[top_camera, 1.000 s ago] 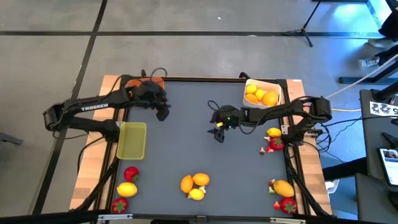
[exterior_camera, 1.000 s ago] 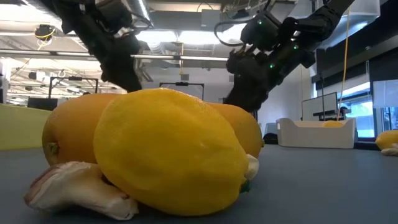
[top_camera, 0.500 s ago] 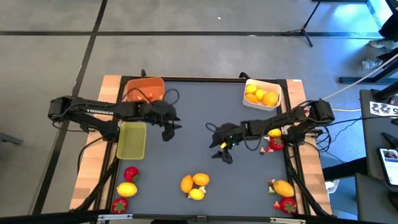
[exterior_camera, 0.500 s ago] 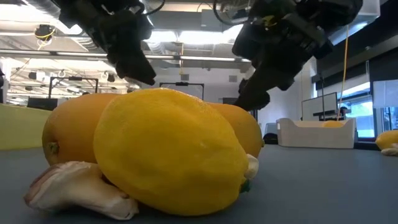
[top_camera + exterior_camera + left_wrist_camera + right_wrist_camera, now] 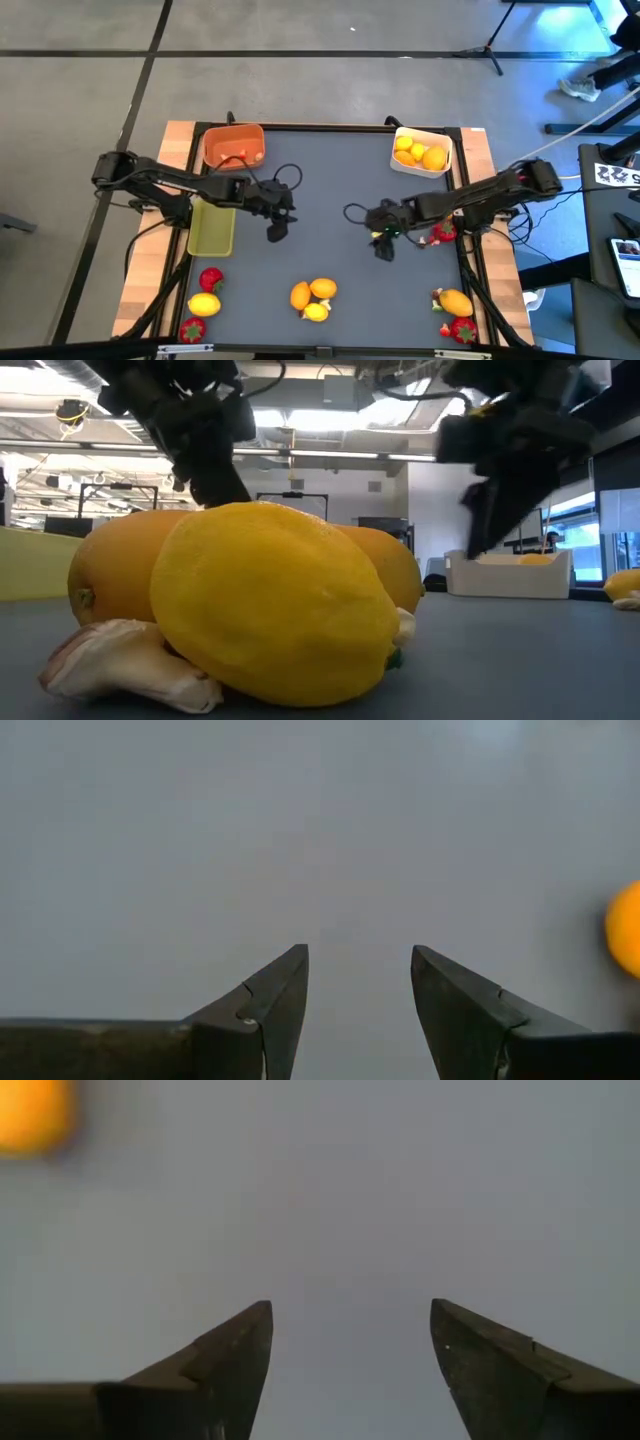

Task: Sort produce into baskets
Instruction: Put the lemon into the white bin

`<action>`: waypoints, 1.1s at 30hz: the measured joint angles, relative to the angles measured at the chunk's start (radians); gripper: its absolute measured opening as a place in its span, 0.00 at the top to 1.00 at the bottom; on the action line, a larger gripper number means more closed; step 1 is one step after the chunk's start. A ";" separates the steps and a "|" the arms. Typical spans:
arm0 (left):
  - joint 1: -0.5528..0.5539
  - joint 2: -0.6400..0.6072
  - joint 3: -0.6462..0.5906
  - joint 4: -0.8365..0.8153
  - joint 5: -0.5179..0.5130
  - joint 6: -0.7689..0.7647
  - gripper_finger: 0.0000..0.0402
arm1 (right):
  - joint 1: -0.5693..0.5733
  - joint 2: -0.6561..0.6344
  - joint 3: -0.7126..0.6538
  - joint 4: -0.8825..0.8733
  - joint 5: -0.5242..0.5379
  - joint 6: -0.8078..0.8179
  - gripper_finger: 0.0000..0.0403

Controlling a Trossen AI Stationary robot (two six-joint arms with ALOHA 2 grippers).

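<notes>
Both grippers hang open above bare grey table. My left gripper (image 5: 277, 230) (image 5: 360, 982) is right of the yellow-green basket (image 5: 212, 226). My right gripper (image 5: 385, 250) (image 5: 350, 1342) is left of an orange fruit (image 5: 440, 213) and a strawberry (image 5: 443, 232). A cluster of yellow and orange citrus (image 5: 313, 297) lies on the table at the near middle, with both grippers on its far side. The orange basket (image 5: 233, 147) stands at the far left. The white basket (image 5: 421, 150), far right, holds yellow citrus. Nothing sits between either pair of fingers.
At the near left lie a strawberry (image 5: 211, 279), a lemon (image 5: 204, 304) and another strawberry (image 5: 192, 328). A lemon (image 5: 455, 302) and a strawberry (image 5: 462, 328) lie near right. Bare grey table (image 5: 330, 190) stretches between the two arms.
My left gripper has swung from beside the orange basket toward the table's near edge and middle, sinking a little. My right gripper has gone toward the near edge, then toward the right edge, tipping more steeply down. Both stay open. No produce has moved.
</notes>
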 joint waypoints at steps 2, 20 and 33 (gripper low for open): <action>0.000 0.015 0.000 0.000 -0.002 0.000 0.57 | -0.009 -0.062 0.000 -0.144 0.054 0.033 0.33; 0.080 0.046 0.000 0.048 -0.003 0.139 0.57 | -0.376 -0.087 0.000 -0.757 0.045 0.013 0.33; 0.077 0.046 0.000 0.048 -0.002 0.176 0.57 | -0.373 0.100 0.000 -0.840 0.031 -0.062 0.33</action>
